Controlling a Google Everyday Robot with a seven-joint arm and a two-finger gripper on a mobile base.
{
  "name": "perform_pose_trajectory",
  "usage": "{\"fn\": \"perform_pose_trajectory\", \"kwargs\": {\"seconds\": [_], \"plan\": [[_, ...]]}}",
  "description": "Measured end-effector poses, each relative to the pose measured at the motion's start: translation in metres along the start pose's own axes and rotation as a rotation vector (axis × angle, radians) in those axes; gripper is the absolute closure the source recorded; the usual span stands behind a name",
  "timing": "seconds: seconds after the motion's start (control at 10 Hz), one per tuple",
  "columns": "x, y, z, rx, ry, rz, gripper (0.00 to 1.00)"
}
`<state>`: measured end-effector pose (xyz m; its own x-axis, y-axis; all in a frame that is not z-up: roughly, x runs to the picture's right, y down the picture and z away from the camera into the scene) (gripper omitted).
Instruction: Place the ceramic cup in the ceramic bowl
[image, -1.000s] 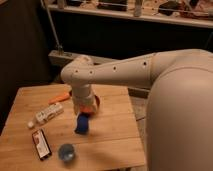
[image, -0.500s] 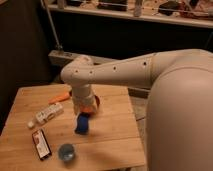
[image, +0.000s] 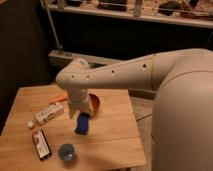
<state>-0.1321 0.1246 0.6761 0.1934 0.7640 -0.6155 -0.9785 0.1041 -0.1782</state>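
The pale-blue ceramic cup (image: 66, 151) stands upright near the front edge of the wooden table (image: 115, 135). The orange-red ceramic bowl (image: 95, 103) sits at the table's middle, partly hidden behind my arm. My gripper (image: 76, 114) hangs from the bent white arm just left of the bowl, above a flat dark-blue oblong thing (image: 82, 123). It is well behind the cup and apart from it.
An orange-handled tool (image: 60, 97) lies behind the arm. A white bottle with a white cap lies to the left. A black-framed phone with a mostly white screen lies left of the cup. A dark railing and wall stand behind the table.
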Motion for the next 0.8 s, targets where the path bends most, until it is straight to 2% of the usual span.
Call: {"fn": "perform_pose_trajectory", "kwargs": {"seconds": [0.2,0.3,0.6,0.8], "plan": [[0.020,0.013,0.000,-0.014,0.003,-0.065,0.35],[0.032,0.014,0.006,-0.001,0.015,-0.093,0.35],[0.048,0.013,0.030,0.058,0.036,-0.150,0.35],[0.059,0.018,0.046,0.077,0.060,-0.188,0.35]]}}
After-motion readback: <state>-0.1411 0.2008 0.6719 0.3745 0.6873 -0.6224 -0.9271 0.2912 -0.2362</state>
